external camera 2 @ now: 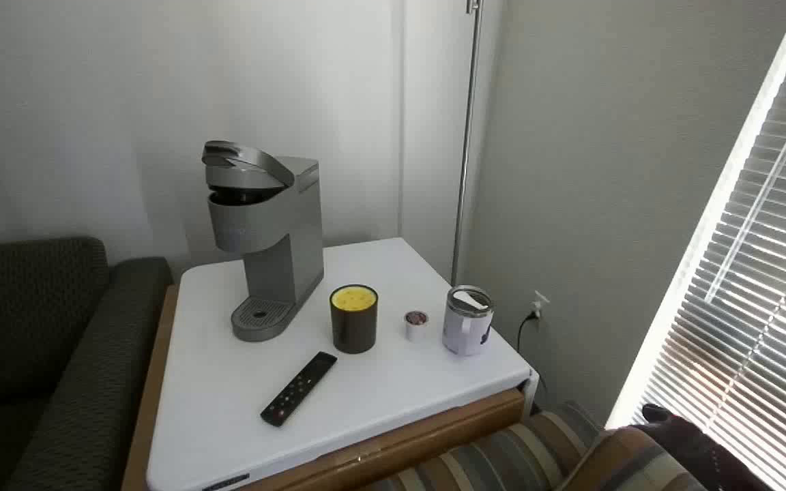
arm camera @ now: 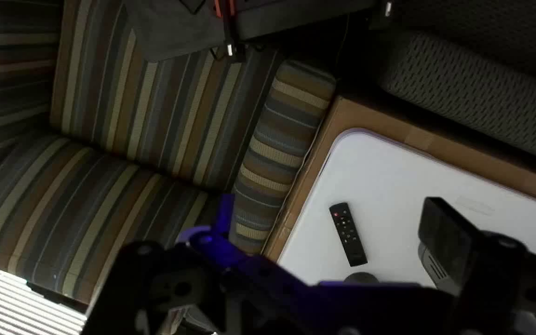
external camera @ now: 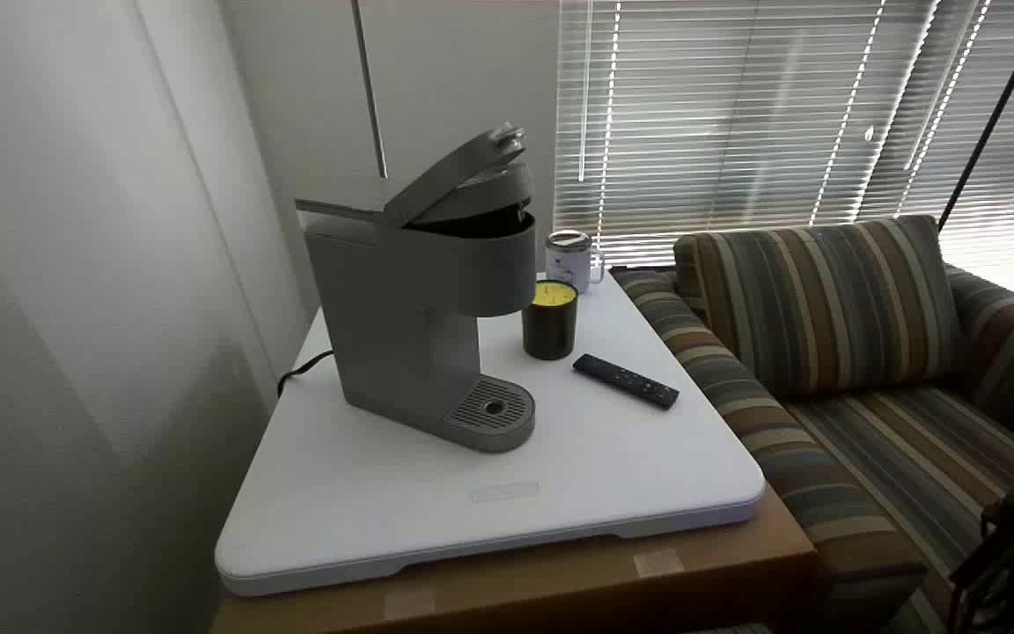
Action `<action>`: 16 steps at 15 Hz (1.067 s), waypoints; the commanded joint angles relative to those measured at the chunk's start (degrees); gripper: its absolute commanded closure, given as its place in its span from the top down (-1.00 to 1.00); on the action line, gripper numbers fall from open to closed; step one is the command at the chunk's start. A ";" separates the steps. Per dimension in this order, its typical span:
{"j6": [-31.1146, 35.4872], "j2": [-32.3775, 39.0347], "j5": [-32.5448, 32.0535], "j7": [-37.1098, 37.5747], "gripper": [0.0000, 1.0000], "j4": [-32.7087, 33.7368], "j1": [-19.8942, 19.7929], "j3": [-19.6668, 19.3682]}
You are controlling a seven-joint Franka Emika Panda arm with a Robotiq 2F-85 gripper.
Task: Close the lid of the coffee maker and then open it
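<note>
The grey coffee maker stands upright on the white table; it also shows in an exterior view. Its grey lid is open, tilted up at the front with a gap above the brew opening; the raised lid also shows in an exterior view. In the wrist view, part of the coffee maker's base shows beside one finger; the lid is not visible there. My gripper is open and empty, its fingers wide apart, above the table and away from the lid. The gripper does not show in either exterior view.
On the white table are a dark candle jar, a black remote, a white mug and a small pod. A striped armchair adjoins the table. A wall stands close behind the coffee maker.
</note>
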 commanded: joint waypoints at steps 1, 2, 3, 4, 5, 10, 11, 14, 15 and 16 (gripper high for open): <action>-0.14 0.08 -0.11 0.10 1.00 0.16 0.19 -0.14; -0.14 0.09 -0.11 0.10 1.00 0.15 0.19 -0.14; -0.14 0.09 -0.11 0.10 1.00 0.16 0.19 -0.14; 0.05 0.18 0.11 0.29 1.00 0.17 0.14 -0.22; 0.70 0.71 0.17 0.85 1.00 0.26 -0.09 -0.10; 3.32 5.82 -0.28 1.51 1.00 2.17 0.11 0.85; 3.91 7.23 -0.46 1.44 1.00 2.77 0.21 1.15; 5.54 11.54 -0.52 0.96 1.00 5.05 0.91 1.79; 5.92 13.11 -0.48 0.76 1.00 6.08 1.21 2.00; 6.45 14.64 -0.48 0.66 1.00 7.02 1.49 2.19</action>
